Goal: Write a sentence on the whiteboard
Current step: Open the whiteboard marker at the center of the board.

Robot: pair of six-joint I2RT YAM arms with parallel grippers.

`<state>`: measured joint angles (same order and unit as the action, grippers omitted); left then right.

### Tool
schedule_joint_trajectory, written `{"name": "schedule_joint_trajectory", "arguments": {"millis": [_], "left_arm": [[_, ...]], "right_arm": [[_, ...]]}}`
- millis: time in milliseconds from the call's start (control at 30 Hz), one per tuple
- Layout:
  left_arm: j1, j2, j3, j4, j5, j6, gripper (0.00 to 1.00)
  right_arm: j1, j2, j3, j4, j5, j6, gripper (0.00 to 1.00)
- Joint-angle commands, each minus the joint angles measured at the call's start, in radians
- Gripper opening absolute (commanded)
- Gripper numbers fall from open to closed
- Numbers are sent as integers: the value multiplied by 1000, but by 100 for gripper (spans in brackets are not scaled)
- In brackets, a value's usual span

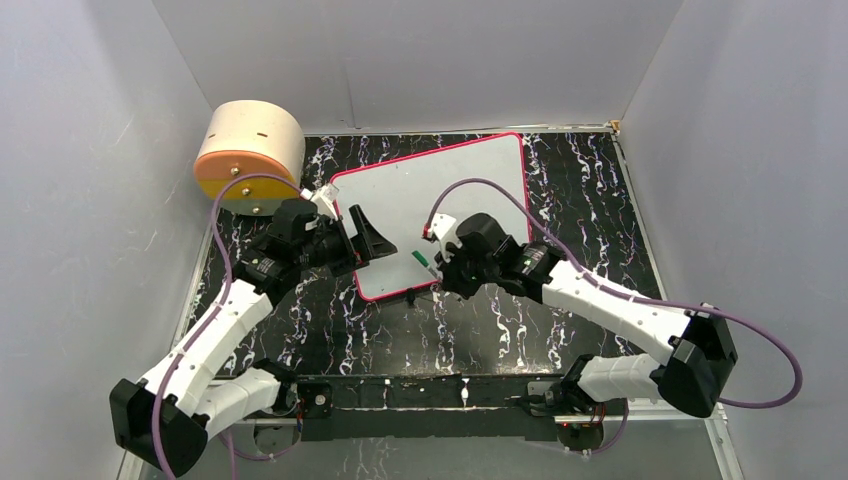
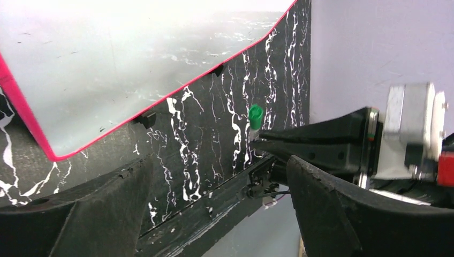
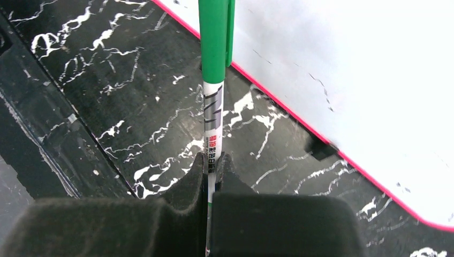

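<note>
The whiteboard lies flat and blank: stiff, light, likely to slide unless pinned at its rim. At its near-left edge the left gripper stands spread. At its near edge the right gripper pinches the slim, slick pen by its barrel, cap on.

Plain pale walls are enclosing a black tabletop veined in white, spreading beneath and beyond the fingers; soft light is washing the panels, and a cream-and-orange drum is sitting beyond them on the left.
</note>
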<state>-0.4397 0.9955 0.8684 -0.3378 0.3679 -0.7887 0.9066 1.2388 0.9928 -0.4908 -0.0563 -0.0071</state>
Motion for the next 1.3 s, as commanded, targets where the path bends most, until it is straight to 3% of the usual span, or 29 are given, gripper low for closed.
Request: {"name": "schedule_joint_trajectory", "arguments": {"millis": [0,167,400,567,967,1133,1233,1267], "left_arm": [[5,15,32,30,55,-69,89],[4,32,17,63,82,-100,83],[0,64,18,75,125,-99,59],[-12,84,15,81,128,-93,48],[-36,111,8,94,117,-93,30],[-36,92,-7,113,98,-111,3],[-36,65,-29,145,83,-135,0],[-36,55,-41,160,79,-148,0]], "right_arm": [[64,8,49,114,8,-75,0],[109,25,54,148,74,-104,0],[126,34,49,207,112,-125,0],[138,58,65,232,125,-146,0],[166,88,70,284,142,-174,0],[168,88,60,299,150,-157,0],[168,79,47,315,154,-123,2],[167,72,39,331,149,-108,7]]}}
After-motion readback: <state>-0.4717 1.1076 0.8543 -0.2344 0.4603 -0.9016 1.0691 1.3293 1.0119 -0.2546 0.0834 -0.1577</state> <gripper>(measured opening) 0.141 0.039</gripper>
